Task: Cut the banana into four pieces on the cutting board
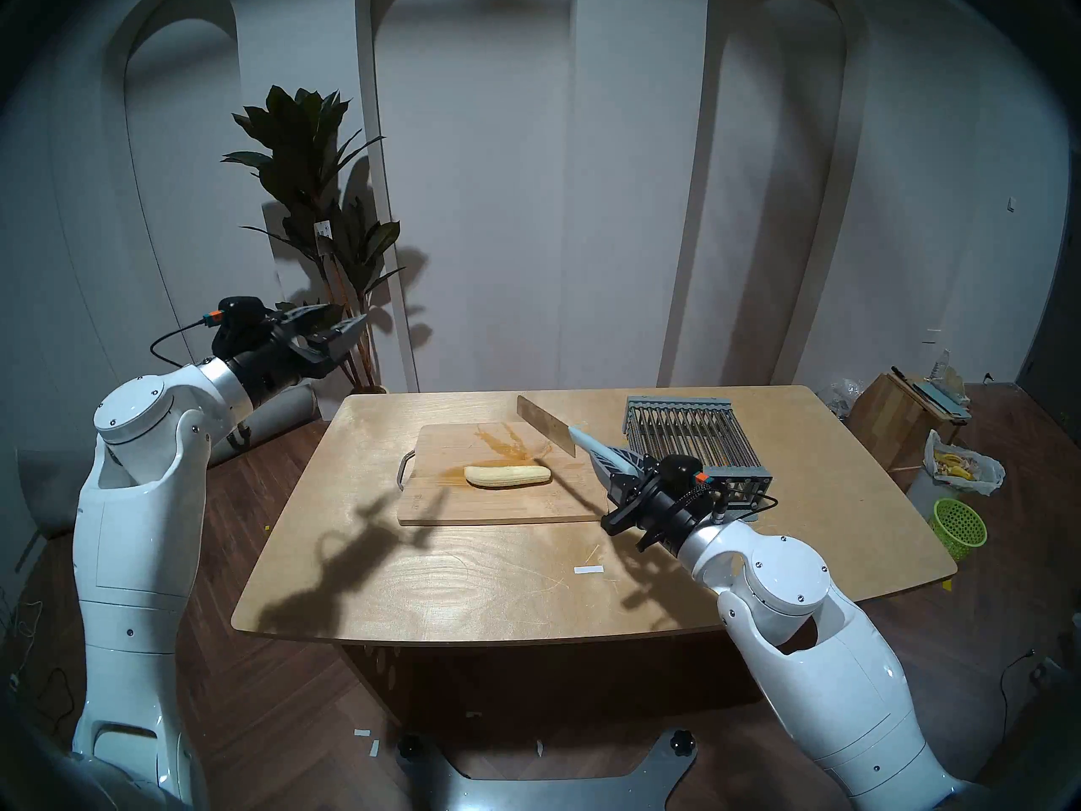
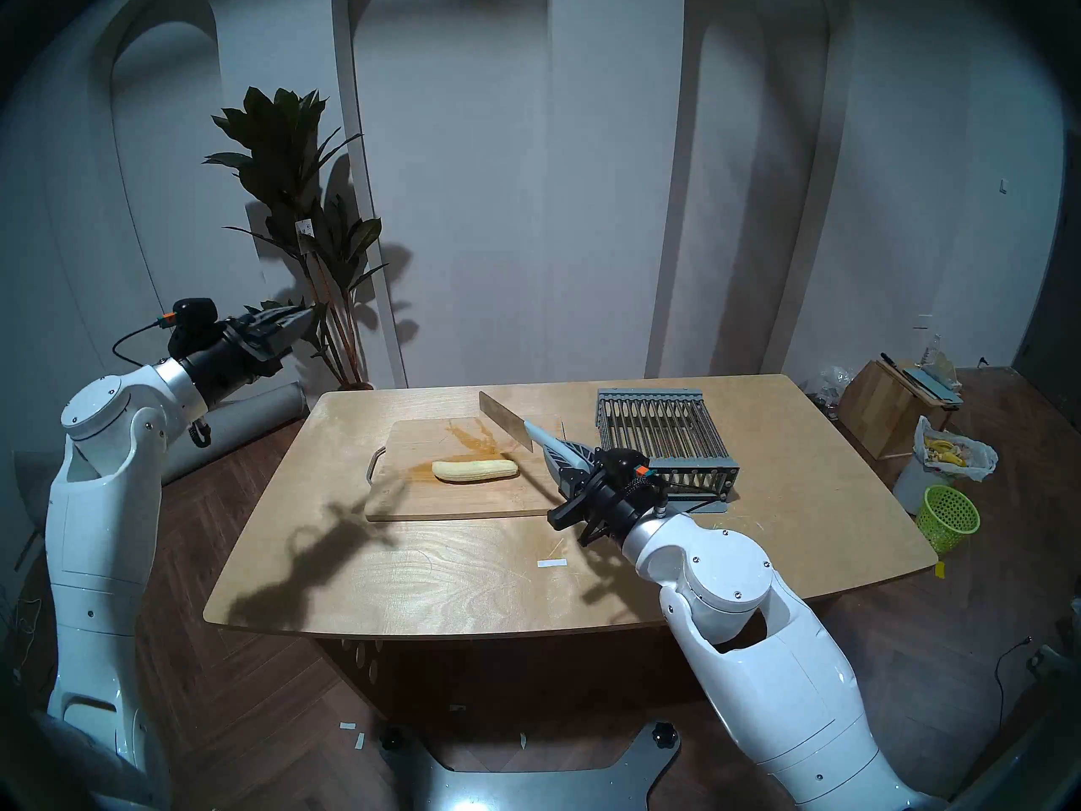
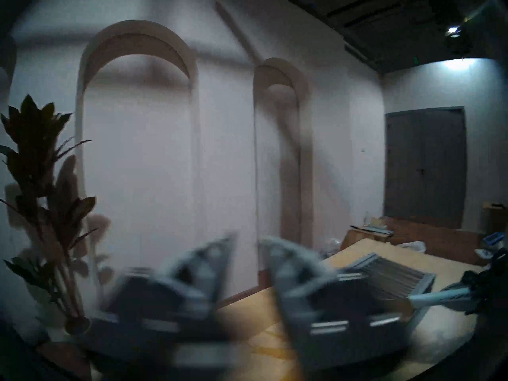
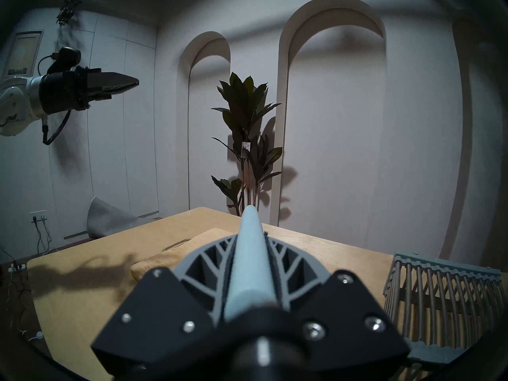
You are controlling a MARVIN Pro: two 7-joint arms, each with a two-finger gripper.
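The peeled, pale cream-yellow banana (image 1: 508,476) lies whole on the light rectangular wooden cutting board (image 1: 468,508), above whose far right corner the right gripper (image 1: 608,461) clamps a pale-blue-handled cleaver (image 1: 545,433), while the left gripper (image 1: 336,330), jaws spread and empty, hangs well off its left.

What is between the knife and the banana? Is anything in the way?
Nothing visible. The right gripper holds the knife above the cutting board, behind the whole banana. The rack stands off to the right side.
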